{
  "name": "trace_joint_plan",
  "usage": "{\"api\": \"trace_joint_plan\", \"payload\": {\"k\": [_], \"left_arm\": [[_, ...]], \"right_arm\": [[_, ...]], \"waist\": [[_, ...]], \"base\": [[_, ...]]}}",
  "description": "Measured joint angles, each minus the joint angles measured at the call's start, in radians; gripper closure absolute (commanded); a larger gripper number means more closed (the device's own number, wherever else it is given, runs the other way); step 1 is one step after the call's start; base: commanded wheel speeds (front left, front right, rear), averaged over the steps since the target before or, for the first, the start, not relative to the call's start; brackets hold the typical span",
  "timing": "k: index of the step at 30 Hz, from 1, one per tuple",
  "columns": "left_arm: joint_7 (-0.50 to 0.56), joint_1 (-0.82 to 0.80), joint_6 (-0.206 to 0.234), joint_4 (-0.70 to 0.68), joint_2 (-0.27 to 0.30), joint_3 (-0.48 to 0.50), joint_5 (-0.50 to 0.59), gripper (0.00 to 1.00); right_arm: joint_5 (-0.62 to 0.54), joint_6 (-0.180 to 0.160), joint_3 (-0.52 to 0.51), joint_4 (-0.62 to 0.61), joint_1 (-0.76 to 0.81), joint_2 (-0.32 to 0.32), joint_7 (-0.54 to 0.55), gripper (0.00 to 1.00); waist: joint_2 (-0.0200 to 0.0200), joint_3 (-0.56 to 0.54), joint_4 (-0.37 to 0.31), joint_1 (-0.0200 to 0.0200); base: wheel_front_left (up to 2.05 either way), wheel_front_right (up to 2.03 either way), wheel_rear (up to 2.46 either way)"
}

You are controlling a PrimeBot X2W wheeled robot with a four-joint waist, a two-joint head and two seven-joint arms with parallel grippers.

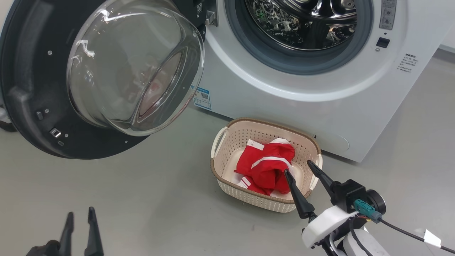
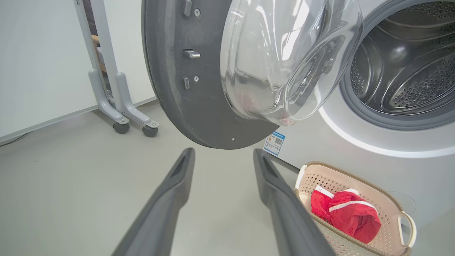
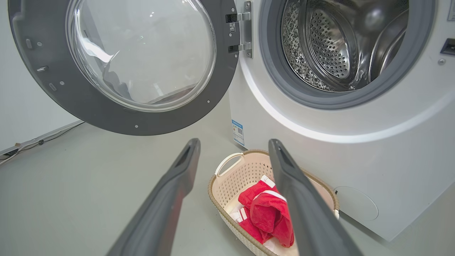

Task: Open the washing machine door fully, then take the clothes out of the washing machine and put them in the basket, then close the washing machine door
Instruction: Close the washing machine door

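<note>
The washing machine door (image 1: 32, 89) hangs wide open at the left, its clear glass bowl bulging toward me. Beside it the white washing machine (image 1: 284, 103) shows a bare steel drum (image 1: 302, 21). On the floor in front stands the cream basket (image 1: 234, 142) with the red, white-striped clothes (image 1: 266, 167) lying inside. My right gripper (image 1: 298, 168) is open, its fingertips over the basket's near right rim, holding nothing. Low at the left, my left gripper (image 1: 80, 211) is open over bare floor, pointing toward the door's lower rim (image 2: 199, 135).
A grey wheeled stand (image 2: 117, 103) stands by the white wall behind the door. A thin cable (image 3: 21, 153) runs along the wall's foot. Grey floor (image 1: 142, 199) spreads left of the basket. A black cable (image 1: 408, 231) trails from my right wrist.
</note>
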Motion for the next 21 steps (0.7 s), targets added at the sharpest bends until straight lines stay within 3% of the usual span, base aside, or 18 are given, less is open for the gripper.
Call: {"api": "trace_joint_plan", "payload": {"k": [3,12,21], "left_arm": [[0.0,0.001,-0.015,0.005,0.0,-0.006,-0.036,1.0],[0.0,0.001,-0.072,0.005,-0.001,0.013,-0.358,1.0],[-0.002,-0.005,-0.142,0.037,-0.003,0.074,-0.844,1.0]], "right_arm": [[0.003,0.0,0.0,0.003,0.0,0.0,0.0,0.0],[0.009,-0.001,-0.005,0.006,-0.001,-0.001,0.0,0.0],[0.013,-0.002,-0.01,0.006,-0.001,-0.001,0.0,0.0]], "waist": [[0.0,0.001,-0.001,0.0],[0.0,0.001,-0.002,0.0],[0.0,0.002,-0.002,0.0]], "base": [[0.0,0.0,0.0],[0.0,0.0,0.0],[0.0,0.0,0.0]]}}
